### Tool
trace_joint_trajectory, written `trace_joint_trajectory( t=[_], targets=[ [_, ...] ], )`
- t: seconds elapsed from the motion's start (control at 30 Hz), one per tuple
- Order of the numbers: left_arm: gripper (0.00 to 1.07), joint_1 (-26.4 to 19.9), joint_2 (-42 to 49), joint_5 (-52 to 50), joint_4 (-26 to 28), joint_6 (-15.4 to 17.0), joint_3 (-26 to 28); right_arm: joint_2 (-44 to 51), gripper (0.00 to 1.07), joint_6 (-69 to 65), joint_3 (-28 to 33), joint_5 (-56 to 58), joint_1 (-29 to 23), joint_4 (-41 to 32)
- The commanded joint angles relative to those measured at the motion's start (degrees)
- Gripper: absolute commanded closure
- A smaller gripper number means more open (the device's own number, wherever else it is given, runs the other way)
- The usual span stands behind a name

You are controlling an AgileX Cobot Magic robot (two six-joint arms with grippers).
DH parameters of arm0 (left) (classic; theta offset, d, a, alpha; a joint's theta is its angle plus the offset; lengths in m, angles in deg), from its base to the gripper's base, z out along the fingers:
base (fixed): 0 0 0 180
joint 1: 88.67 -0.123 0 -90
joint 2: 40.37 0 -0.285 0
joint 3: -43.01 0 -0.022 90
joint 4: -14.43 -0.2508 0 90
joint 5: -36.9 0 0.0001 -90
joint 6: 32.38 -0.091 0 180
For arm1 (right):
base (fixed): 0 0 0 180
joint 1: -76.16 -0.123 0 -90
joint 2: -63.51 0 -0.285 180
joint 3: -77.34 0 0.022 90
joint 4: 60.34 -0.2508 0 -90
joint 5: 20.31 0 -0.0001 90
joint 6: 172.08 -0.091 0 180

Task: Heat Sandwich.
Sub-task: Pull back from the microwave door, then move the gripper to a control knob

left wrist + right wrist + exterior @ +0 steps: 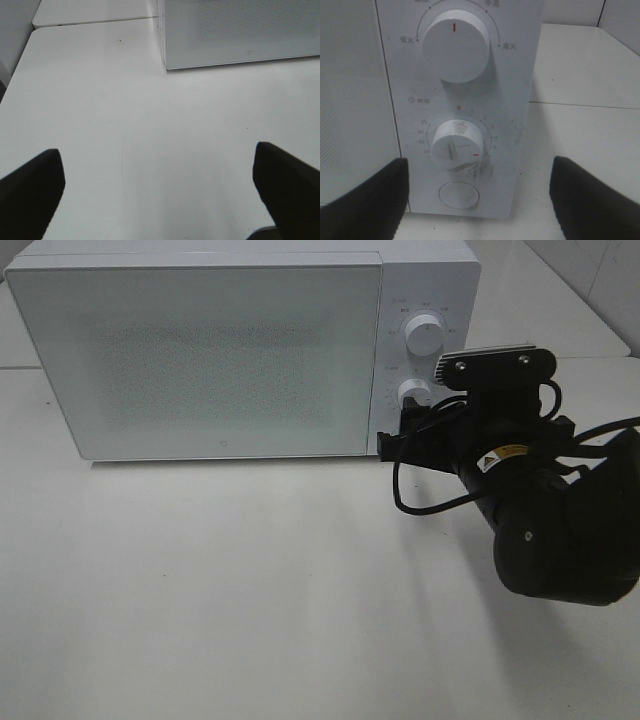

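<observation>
Right wrist view shows the right gripper [480, 162], fingers apart, by the timer knob [456, 146]. Left gripper [157, 150] stands apart too. No sandwich shows. Likely soft and light; hold its sides gently.

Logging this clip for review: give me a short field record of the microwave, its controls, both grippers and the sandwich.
microwave: white, standing on the table, door closed
upper knob: red mark pointing straight up
lower knob: in front of the right gripper, not gripped
right gripper: open, facing the control panel
left gripper: open, over the table, holding nothing
sandwich: not in view
</observation>
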Motion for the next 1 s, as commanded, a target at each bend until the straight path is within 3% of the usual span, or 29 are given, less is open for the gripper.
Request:
trace_joint_trajectory(
  t=[0.03, 0.63, 1.0],
  targets=[
    [0.09, 0.2, 1.5, -0.1, 0.5, 0.4, -0.2, -2.4, 0.32, -2.1, -3.4, -0.7, -0.2, -0.2],
    [0.09, 0.2, 1.5, -0.1, 0.5, 0.4, -0.2, -9.6, 0.32, -2.2, -12.6, -0.9, -0.1, -3.0],
    [0.09, 0.2, 1.5, -0.1, 0.5, 0.4, -0.2, -11.9, 0.32, -2.7, -13.7, -0.8, 1.9, -1.3]
  ],
)
